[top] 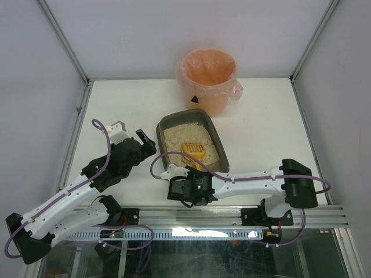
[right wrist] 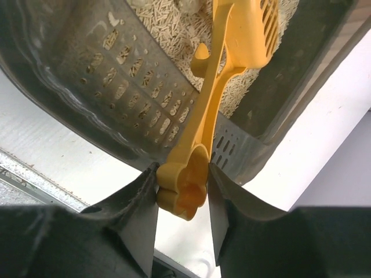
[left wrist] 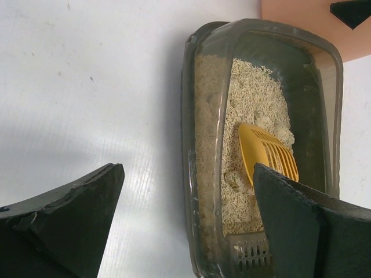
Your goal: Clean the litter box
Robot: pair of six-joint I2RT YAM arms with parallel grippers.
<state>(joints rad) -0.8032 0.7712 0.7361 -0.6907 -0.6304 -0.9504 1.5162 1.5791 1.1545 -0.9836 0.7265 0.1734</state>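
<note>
The litter box (top: 160, 139) is a dark grey tray of beige litter at the table's middle. A yellow slotted scoop (top: 193, 150) lies in it, head on the litter and handle over the near rim. In the right wrist view my right gripper (right wrist: 182, 185) is shut on the paw-shaped end of the scoop (right wrist: 220, 87) handle, just outside the near wall of the litter box (right wrist: 87, 75). My left gripper (left wrist: 188, 171) is open and holds nothing. It hovers beside the left wall of the litter box (left wrist: 191, 116), with one finger over the table and the other by that wall.
An orange-pink bag-lined bucket (top: 208, 78) stands behind the tray at the table's far edge, and its side shows in the left wrist view (left wrist: 301, 23). White table lies on both sides of the tray. A metal rail (top: 232, 217) runs along the near edge.
</note>
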